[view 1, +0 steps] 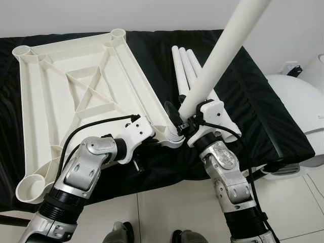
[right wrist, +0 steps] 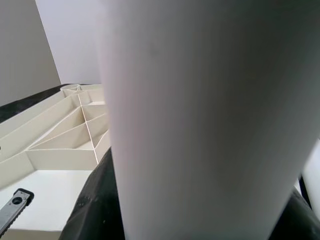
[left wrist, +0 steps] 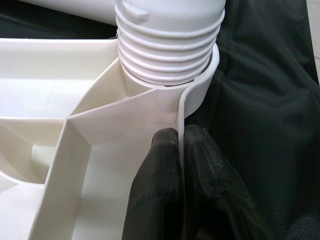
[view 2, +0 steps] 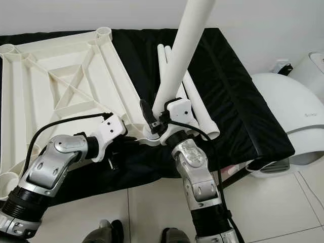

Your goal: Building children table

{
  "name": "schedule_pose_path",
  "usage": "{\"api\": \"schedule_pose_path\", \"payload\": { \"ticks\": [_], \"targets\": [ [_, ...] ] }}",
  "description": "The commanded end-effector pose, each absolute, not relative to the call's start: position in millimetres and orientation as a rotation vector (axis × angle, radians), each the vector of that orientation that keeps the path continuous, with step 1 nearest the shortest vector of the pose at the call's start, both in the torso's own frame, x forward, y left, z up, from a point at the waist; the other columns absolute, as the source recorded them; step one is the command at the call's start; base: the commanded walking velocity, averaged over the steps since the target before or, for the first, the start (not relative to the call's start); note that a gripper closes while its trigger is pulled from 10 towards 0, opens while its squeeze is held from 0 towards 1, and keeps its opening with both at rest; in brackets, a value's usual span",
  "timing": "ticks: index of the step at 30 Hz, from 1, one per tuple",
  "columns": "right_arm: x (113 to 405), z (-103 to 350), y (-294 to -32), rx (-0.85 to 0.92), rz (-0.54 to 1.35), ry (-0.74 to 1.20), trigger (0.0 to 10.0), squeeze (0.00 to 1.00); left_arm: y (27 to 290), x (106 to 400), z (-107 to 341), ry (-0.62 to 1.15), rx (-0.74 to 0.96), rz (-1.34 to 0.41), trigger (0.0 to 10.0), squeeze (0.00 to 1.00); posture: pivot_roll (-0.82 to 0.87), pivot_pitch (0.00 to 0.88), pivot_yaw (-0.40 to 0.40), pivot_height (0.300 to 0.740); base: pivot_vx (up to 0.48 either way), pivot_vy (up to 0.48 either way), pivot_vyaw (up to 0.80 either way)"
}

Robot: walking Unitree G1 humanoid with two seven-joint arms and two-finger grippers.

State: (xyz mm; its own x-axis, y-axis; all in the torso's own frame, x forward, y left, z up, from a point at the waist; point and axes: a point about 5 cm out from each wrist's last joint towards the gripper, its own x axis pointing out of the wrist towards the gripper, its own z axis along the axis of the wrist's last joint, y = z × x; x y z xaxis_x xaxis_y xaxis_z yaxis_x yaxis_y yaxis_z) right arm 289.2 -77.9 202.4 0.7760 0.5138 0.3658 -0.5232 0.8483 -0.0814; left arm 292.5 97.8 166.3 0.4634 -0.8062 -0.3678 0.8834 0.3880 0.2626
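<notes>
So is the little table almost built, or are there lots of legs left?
Just starting. The tabletop lies upside down, no leg fully screwed in. The right gripper is standing the first leg in a corner socket, threads still showing, while the left gripper pinches the rim. Three spare legs wait on the black cloth.

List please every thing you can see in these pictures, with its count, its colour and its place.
Tabletop: one, white, lying upside down on the black cloth, ribs facing up.
Held leg: one, white, threaded end at the tabletop's near corner socket, tilted.
Spare legs: three, white, lying together on the cloth beside the tabletop.
Black cloth: one, covering the raised surface.
Appliance: one, white, rounded, on the tiled floor to the right.
Left gripper: black fingers pinching the tabletop's rim beside the socket.
Right gripper: black fingers clamped around the held leg.
</notes>
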Motion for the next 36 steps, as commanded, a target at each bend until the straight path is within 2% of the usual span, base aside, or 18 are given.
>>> {"api": "schedule_pose_path", "payload": {
  "ticks": [1,19,29,36],
  "targets": [
    [289.0,186.0,-68.5,0.009,0.611,-0.301,10.0,0.0,96.7,288.7,154.7,0.221,0.409,-1.05,10.0,0.0,0.0,0.181,-0.029,0.74,0.0,0.0,0.0],
    [282.3,166.6,-68.4,0.026,0.553,-0.229,10.0,0.0,96.9,288.2,156.4,0.216,0.41,-1.053,10.0,0.0,0.0,0.178,-0.027,0.74,0.0,0.0,0.0],
    [287.4,170.1,-66.2,-0.042,0.553,-0.239,10.0,0.0,97.2,287.5,157.0,0.216,0.409,-1.054,10.0,0.0,0.0,0.183,-0.025,0.74,0.0,0.0,0.0],
    [296.1,168.6,-75.5,-0.118,0.52,-0.23,10.0,0.0,98.8,286.3,157.0,0.221,0.407,-1.05,10.0,0.0,0.01,0.188,-0.024,0.74,0.0,0.0,0.0]
  ]
}}
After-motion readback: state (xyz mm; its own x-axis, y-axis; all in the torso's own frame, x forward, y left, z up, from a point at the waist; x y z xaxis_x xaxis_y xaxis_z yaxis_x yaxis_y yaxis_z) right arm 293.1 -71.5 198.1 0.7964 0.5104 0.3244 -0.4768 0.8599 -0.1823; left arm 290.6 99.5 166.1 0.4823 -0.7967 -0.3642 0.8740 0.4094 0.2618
